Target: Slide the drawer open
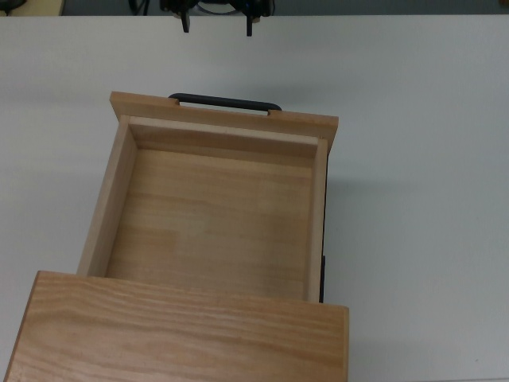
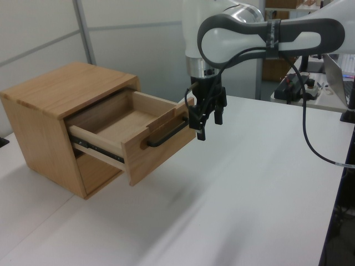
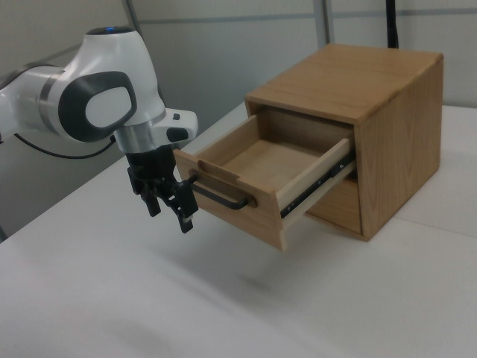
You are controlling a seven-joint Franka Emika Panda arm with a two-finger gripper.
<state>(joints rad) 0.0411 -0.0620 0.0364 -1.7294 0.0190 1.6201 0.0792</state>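
Note:
The drawer (image 1: 302, 122) stands pulled far out of the wooden cabinet casing (image 1: 175, 330), and its inside is empty. A thin black bar handle (image 1: 225, 102) runs along its front panel (image 2: 161, 152). My gripper (image 1: 217, 26) is open with nothing between its fingers. It hangs above the table just in front of the handle (image 2: 166, 136), apart from it. Only the two fingertips show at the top view's upper edge. In the right view the gripper (image 3: 170, 212) points down at the handle's (image 3: 220, 196) left. In the left view the gripper (image 2: 209, 126) is at the panel's right.
The white table (image 2: 249, 194) stretches out in front of the drawer. A black cable (image 2: 310, 138) droops from the arm at the left view's right. Equipment and wires sit at the back right (image 2: 297, 88). Wall panels stand behind the cabinet (image 3: 350, 74).

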